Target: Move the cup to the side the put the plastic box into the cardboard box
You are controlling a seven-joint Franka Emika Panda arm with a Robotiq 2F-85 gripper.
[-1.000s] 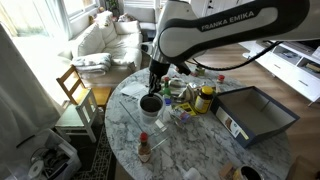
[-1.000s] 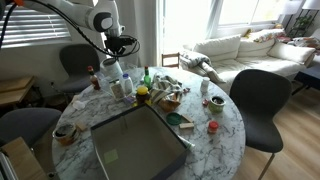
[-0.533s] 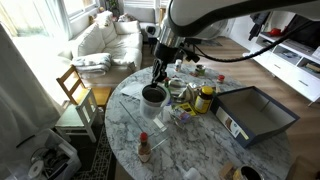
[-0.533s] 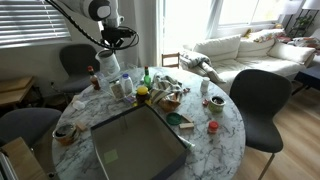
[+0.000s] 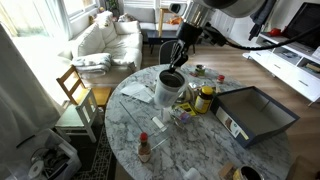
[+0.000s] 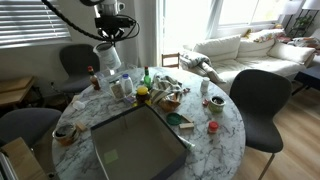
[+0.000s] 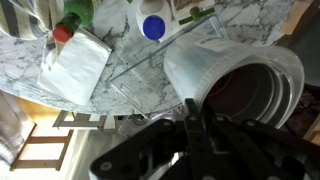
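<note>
My gripper point(image 5: 177, 62) is shut on the rim of the cup point(image 5: 170, 87), a white cup with a dark inside, and holds it tilted in the air above the marble table. In an exterior view the cup point(image 6: 107, 55) hangs under the gripper point(image 6: 111, 38). In the wrist view the fingers point(image 7: 192, 112) pinch the cup's wall point(image 7: 215, 70). The clear plastic box point(image 6: 122, 87) stands on the table below; it also shows faintly in the wrist view point(image 7: 148, 72). The cardboard box point(image 5: 258, 112), dark grey outside with a white label, lies open in both exterior views point(image 6: 135, 145).
A yellow jar point(image 5: 204, 100) point(image 6: 142, 95), a red-capped sauce bottle point(image 5: 144, 148) and small clutter crowd the table's middle. A white napkin point(image 7: 75, 65) lies near the table edge. Chairs point(image 6: 255, 95) stand around the round table.
The gripper has lifted the cup off the table and carried it upward and sideways; a second ago the cup was already in the gripper, lower down beside the plastic box.
</note>
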